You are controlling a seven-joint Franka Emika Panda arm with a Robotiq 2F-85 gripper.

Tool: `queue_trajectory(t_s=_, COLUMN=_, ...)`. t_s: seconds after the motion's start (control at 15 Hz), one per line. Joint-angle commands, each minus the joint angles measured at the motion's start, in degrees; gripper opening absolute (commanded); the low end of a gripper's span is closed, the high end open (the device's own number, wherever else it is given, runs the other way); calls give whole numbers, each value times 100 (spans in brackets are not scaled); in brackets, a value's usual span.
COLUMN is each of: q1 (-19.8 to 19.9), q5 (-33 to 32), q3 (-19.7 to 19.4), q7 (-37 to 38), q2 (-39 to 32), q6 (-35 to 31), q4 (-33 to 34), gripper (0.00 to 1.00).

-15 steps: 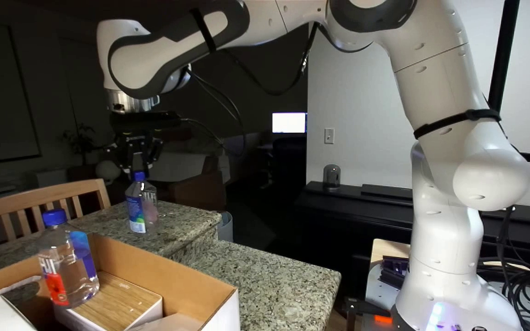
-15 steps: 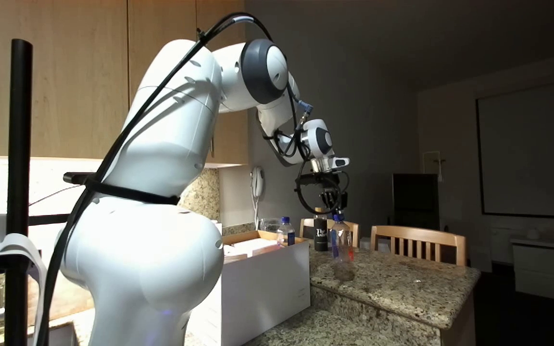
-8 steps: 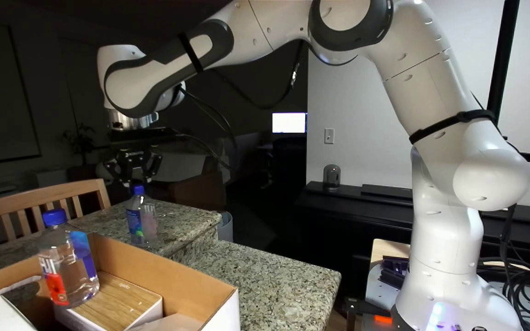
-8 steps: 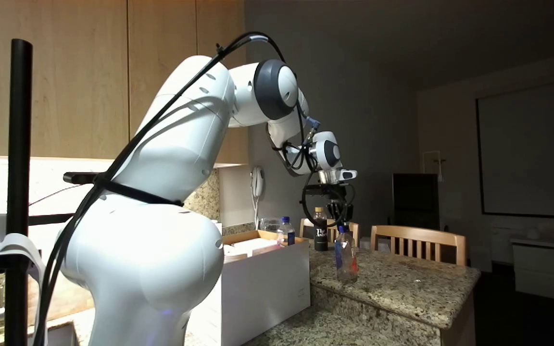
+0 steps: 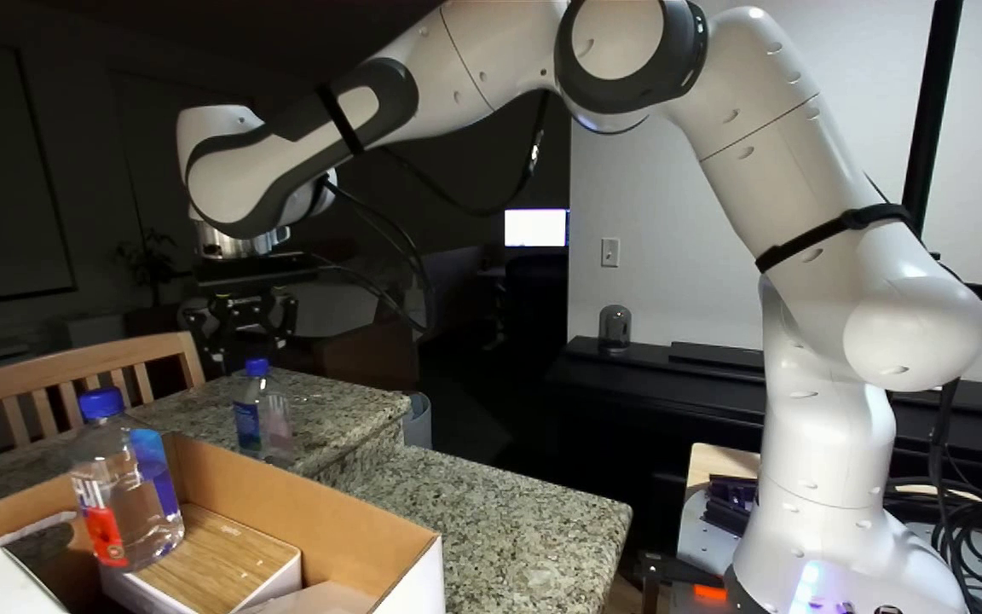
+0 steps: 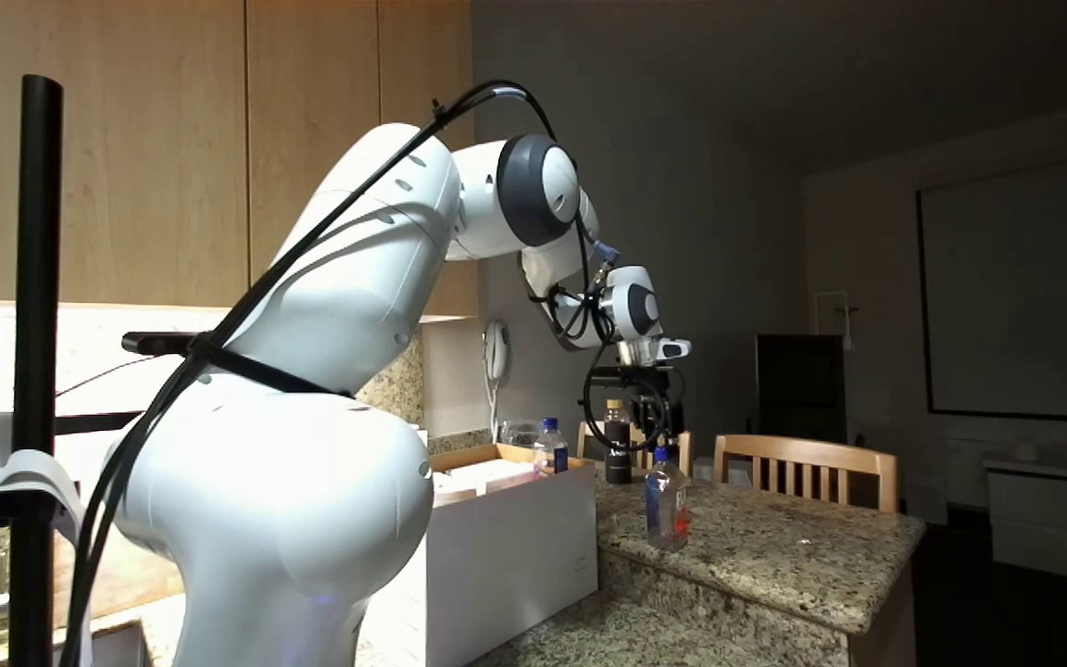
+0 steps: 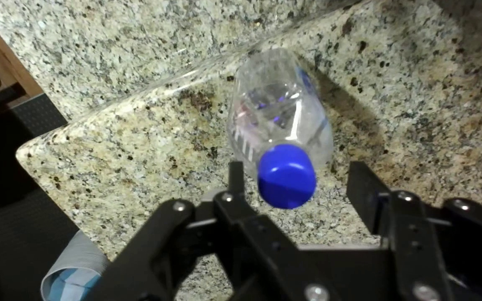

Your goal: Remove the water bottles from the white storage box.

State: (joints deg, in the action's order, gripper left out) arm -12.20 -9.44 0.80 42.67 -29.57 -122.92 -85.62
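Note:
One clear water bottle (image 5: 262, 422) with a blue cap stands upright on the raised granite counter, close to its edge. It shows also in an exterior view (image 6: 666, 508) and in the wrist view (image 7: 276, 113). My gripper (image 7: 296, 175) is open, with one finger on each side of the blue cap and a gap on both sides. It shows above the bottle in both exterior views (image 5: 246, 348). A second water bottle (image 5: 127, 495) with a blue cap and reddish marking is upright inside the white storage box (image 6: 515, 547), and its top shows above the rim.
A wood-topped white package (image 5: 218, 546) lies in the box beside the second bottle. A dark bottle with a tan cap (image 6: 618, 454) stands on the raised counter (image 6: 774, 547). Wooden chairs (image 6: 807, 454) stand behind it. The counter steps down to a lower granite surface (image 5: 491, 520).
My gripper has moved down with the first water bottle, from above the counter onto it. The fingers have opened and let go of the cap. The bottle in the box has not moved.

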Motion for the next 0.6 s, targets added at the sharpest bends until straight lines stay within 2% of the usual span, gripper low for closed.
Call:
queue_trajectory(t_s=0.0, q1=-101, q5=85, q3=-110, q7=214, q2=-59, q6=-66, q4=107, gripper=97)
queue_trajectory(t_s=0.13, q1=-136, q5=52, q3=-127, q7=258, q2=-47, q6=-43, q4=142, gripper=100)
queue_trajectory(t_s=0.53, q1=-316, q5=-96, q3=-224, q7=580, q2=202, q6=307, q4=256, gripper=100)
